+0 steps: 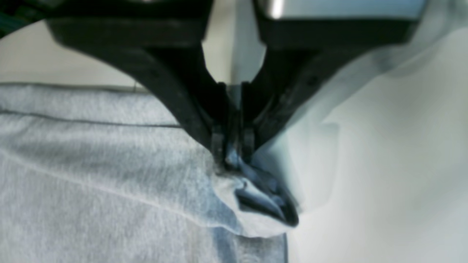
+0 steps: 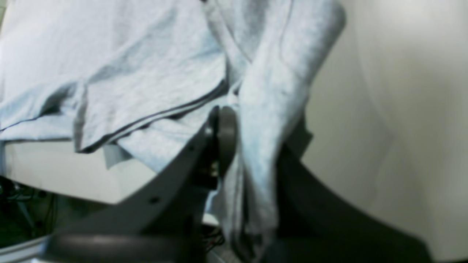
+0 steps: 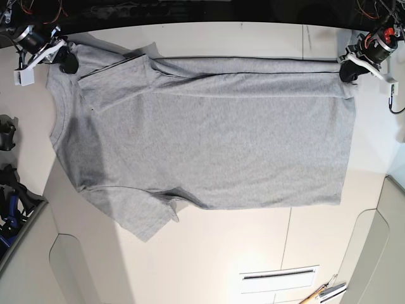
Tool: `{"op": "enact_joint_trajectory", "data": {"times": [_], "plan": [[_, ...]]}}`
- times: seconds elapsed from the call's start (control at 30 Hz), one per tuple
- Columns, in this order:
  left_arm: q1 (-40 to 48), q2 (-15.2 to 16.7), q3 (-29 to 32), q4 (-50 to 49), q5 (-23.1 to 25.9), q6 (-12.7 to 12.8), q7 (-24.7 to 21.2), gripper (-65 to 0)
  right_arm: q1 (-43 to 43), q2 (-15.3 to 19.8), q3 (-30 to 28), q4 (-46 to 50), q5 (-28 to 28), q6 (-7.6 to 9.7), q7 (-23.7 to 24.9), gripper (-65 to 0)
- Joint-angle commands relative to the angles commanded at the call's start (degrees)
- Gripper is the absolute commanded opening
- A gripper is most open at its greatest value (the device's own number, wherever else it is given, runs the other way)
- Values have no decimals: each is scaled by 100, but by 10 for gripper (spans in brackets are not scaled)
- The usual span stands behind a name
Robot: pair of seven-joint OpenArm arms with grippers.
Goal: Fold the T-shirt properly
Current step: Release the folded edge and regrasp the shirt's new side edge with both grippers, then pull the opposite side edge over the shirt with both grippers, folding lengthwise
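Note:
The light grey T-shirt (image 3: 209,145) lies spread on the white table (image 3: 253,247), plain side up, neck to the left and hem to the right. Its far long edge is lifted slightly and folded toward the middle. My right gripper (image 3: 66,63) is at the far left corner, shut on a bunch of cloth by the shoulder (image 2: 256,109). At the far right corner my left gripper (image 3: 347,71) is shut on the hem corner, and the pinched fabric (image 1: 252,197) bulges below its fingertips (image 1: 218,146). The near sleeve (image 3: 142,215) lies flat.
The table's dark back edge (image 3: 221,16) runs just behind both grippers. Dark gear and cables (image 3: 9,190) sit off the left edge. A white slotted panel (image 3: 278,275) and small tools (image 3: 326,292) are at the near right.

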Motion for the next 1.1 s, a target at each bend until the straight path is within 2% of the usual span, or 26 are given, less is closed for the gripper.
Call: {"op": "enact_joint_trajectory", "data": {"times": [0.23,0.63,0.67,0.73,0.8,0.83,0.9,1.03,1.1], "plan": [[356,0,0,61,-2,0,2,-650,-345,-2,33,0,50,-2,0,-650],[452,2,0,61,2,0,44,-650,-376,-13,44,-2,-111,-37,-20,-650],[452,2,0,61,2,0,44,-597,-374,-15,44,-2,-114,-48,-20,-650],[455,2,0,61,4,0,46,-490,-374,-15,46,-2,-114,-48,-17,-507],[452,0,0,61,2,0,157,-456,-374,-15,48,-2,-162,-48,68,-389],[452,2,0,61,4,0,175,-456,-374,-15,59,-2,-177,-48,92,-361],[452,0,0,61,-4,0,173,-450,-323,-15,146,-2,-173,-50,90,-357],[452,2,-223,61,-267,0,168,-327,-219,-13,632,0,-57,-48,87,-357],[450,0,-560,61,-415,0,168,-317,-114,0,946,0,20,-50,87,-357]]}}
